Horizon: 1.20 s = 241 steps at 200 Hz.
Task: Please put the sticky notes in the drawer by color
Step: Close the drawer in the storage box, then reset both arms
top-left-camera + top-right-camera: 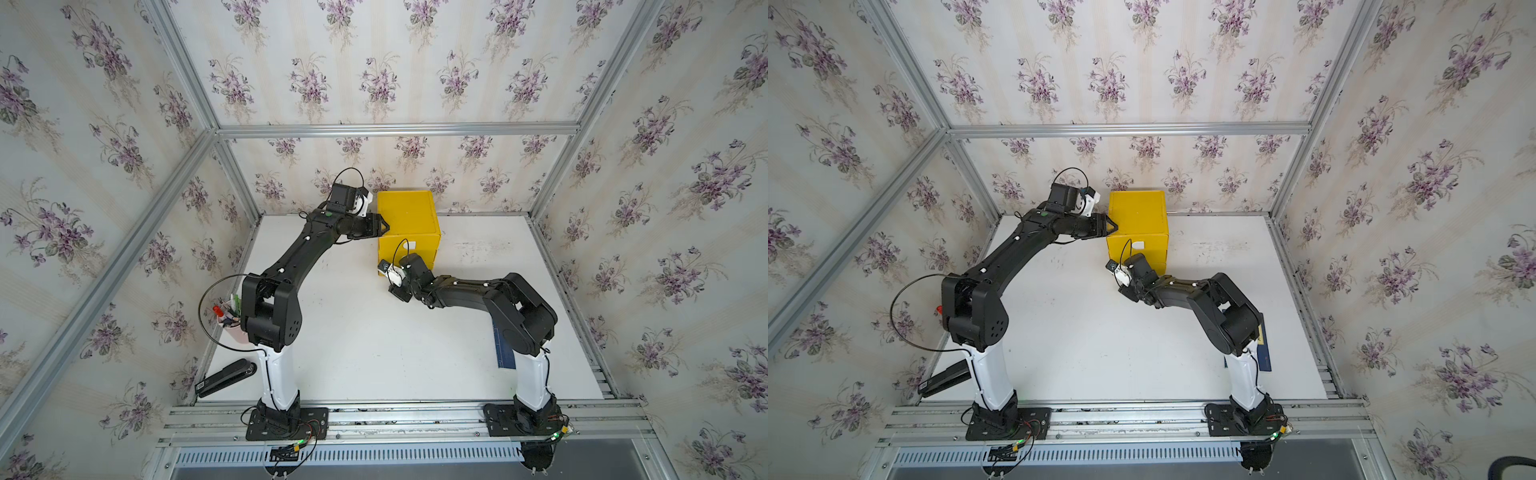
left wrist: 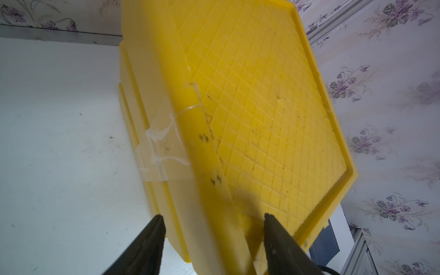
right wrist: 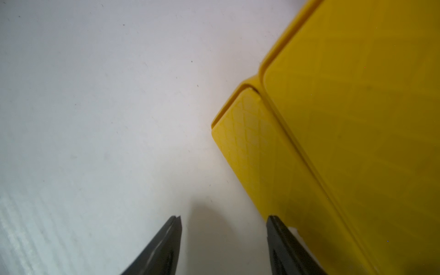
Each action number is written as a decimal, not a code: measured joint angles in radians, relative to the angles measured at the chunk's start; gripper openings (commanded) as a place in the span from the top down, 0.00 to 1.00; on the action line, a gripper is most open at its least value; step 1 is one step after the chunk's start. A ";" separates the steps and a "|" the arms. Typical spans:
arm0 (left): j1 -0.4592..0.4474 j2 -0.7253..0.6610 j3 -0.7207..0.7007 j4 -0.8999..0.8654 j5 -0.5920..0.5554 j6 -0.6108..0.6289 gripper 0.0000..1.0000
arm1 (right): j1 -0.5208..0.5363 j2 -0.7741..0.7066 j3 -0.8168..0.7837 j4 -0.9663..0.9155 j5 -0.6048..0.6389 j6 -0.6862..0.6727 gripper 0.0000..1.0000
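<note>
The drawer (image 1: pixel 409 212) is a bright yellow chest at the back of the table, seen in both top views (image 1: pixel 1138 212). A white tab (image 1: pixel 409 245) marks its top front. My left gripper (image 2: pixel 214 217) is open astride the chest's upper left edge (image 1: pixel 384 226), one finger over the gridded top and one beside the side wall. Low in front of the chest, my right gripper (image 3: pixel 223 219) is open above bare table with nothing between its fingers. One of its fingers (image 3: pixel 276 228) is close to the lower drawer fronts (image 3: pixel 257 147). The sticky notes are out of view.
A dark blue book (image 1: pixel 505 349) lies at the right, partly under the right arm. A black stapler (image 1: pixel 226 378) sits at the front left corner. A pink cup of pens (image 1: pixel 232 326) stands behind the left arm. Metal frame rails and walls enclose the white table (image 1: pixel 353 353).
</note>
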 measured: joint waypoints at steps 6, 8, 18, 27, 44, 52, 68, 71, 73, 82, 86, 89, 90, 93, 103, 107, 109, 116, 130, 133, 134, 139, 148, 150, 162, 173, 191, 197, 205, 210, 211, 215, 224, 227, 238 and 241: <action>0.000 -0.005 -0.002 -0.005 -0.001 -0.001 0.36 | 0.001 -0.003 0.004 0.003 0.002 0.000 0.37; 0.000 -0.007 -0.002 -0.008 -0.001 0.000 0.36 | 0.002 -0.006 0.005 0.005 0.003 0.000 0.37; -0.002 -0.015 -0.002 -0.029 -0.001 -0.001 0.33 | 0.002 -0.019 0.003 0.014 0.010 0.001 0.37; -0.003 -0.025 0.002 -0.051 -0.018 -0.003 0.23 | 0.000 -0.042 -0.005 0.018 0.008 0.004 0.37; -0.004 -0.064 -0.007 -0.090 -0.051 -0.003 0.12 | 0.000 -0.098 -0.027 0.027 0.006 0.015 0.36; -0.003 -0.100 -0.021 -0.118 -0.068 -0.003 0.08 | 0.000 -0.140 -0.052 0.034 -0.002 0.034 0.36; -0.002 -0.213 -0.062 -0.148 -0.109 0.002 0.00 | 0.000 -0.246 -0.124 0.071 -0.032 0.082 0.33; -0.002 -0.244 -0.075 -0.146 -0.117 0.004 0.01 | 0.000 -0.266 -0.136 0.078 -0.040 0.089 0.32; -0.002 -0.272 -0.087 -0.142 -0.127 0.008 0.01 | 0.000 -0.278 -0.145 0.083 -0.041 0.095 0.32; -0.003 -0.381 -0.153 -0.122 -0.154 0.016 0.01 | 0.000 -0.344 -0.186 0.102 -0.058 0.129 0.24; -0.003 -0.426 -0.185 -0.109 -0.164 0.023 0.01 | -0.001 -0.373 -0.204 0.111 -0.066 0.144 0.19; -0.003 -0.473 -0.218 -0.100 -0.179 0.028 0.01 | -0.002 -0.390 -0.214 0.116 -0.073 0.151 0.16; -0.003 -0.484 -0.226 -0.098 -0.180 0.029 0.01 | -0.003 -0.396 -0.217 0.117 -0.076 0.155 0.15; -0.003 -0.518 -0.251 -0.089 -0.188 0.034 0.01 | -0.004 -0.419 -0.230 0.124 -0.082 0.167 0.12; -0.003 -0.637 -0.356 -0.050 -0.235 0.050 0.01 | -0.013 -0.486 -0.266 0.133 -0.093 0.189 0.08; -0.002 -0.678 -0.395 -0.032 -0.250 0.058 0.01 | -0.018 -0.511 -0.281 0.139 -0.094 0.193 0.07; -0.001 -0.705 -0.425 -0.023 -0.261 0.064 0.00 | -0.020 -0.521 -0.286 0.141 -0.095 0.196 0.06; 0.002 -0.777 -0.515 0.008 -0.298 0.087 0.00 | -0.033 -0.562 -0.307 0.145 -0.099 0.215 0.05; 0.007 -0.912 -0.716 0.089 -0.387 0.130 0.00 | -0.077 -0.658 -0.352 0.140 -0.106 0.244 0.03; 0.006 -0.937 -0.755 0.101 -0.407 0.138 0.00 | -0.087 -0.677 -0.362 0.142 -0.107 0.249 0.03; 0.007 -0.944 -0.768 0.106 -0.417 0.142 0.00 | -0.090 -0.683 -0.365 0.142 -0.108 0.251 0.03; 0.007 -0.995 -0.869 0.147 -0.462 0.157 0.00 | -0.113 -0.724 -0.390 0.148 -0.116 0.266 0.03; 0.009 -1.064 -1.012 0.208 -0.529 0.180 0.00 | -0.158 -0.801 -0.450 0.172 -0.128 0.282 0.00; 0.010 -1.078 -1.040 0.220 -0.541 0.183 0.00 | -0.166 -0.816 -0.463 0.175 -0.128 0.286 0.00; 0.016 -1.149 -1.202 0.299 -0.621 0.215 0.00 | -0.226 -0.900 -0.552 0.214 -0.129 0.297 0.00; 0.033 -1.180 -1.314 0.382 -0.682 0.242 0.00 | -0.283 -0.957 -0.633 0.241 -0.107 0.318 0.00; 0.086 -1.175 -1.408 0.471 -0.743 0.287 0.00 | -0.377 -0.974 -0.711 0.263 -0.084 0.343 0.00; 0.105 -1.162 -1.426 0.515 -0.755 0.303 0.00 | -0.408 -0.968 -0.725 0.267 -0.074 0.352 0.00; 0.132 -1.130 -1.448 0.580 -0.760 0.320 0.00 | -0.451 -0.953 -0.750 0.298 -0.067 0.370 0.00; 0.150 -1.105 -1.460 0.620 -0.761 0.329 0.00 | -0.475 -0.941 -0.769 0.328 -0.060 0.377 0.00; 0.153 -1.100 -1.462 0.626 -0.761 0.330 0.00 | -0.478 -0.939 -0.772 0.334 -0.056 0.378 0.00; 0.165 -1.080 -1.469 0.653 -0.761 0.334 0.00 | -0.491 -0.930 -0.787 0.354 -0.045 0.379 0.00; 0.193 -1.020 -1.485 0.711 -0.760 0.335 0.00 | -0.516 -0.901 -0.835 0.412 -0.030 0.390 0.00; 0.204 -0.997 -1.491 0.737 -0.758 0.337 0.00 | -0.520 -0.893 -0.846 0.427 -0.029 0.392 0.00; 0.231 -0.923 -1.495 0.799 -0.752 0.343 0.00 | -0.531 -0.854 -0.885 0.466 -0.018 0.385 0.00; 0.238 -0.899 -1.495 0.824 -0.750 0.348 0.00 | -0.531 -0.846 -0.890 0.477 -0.017 0.381 0.00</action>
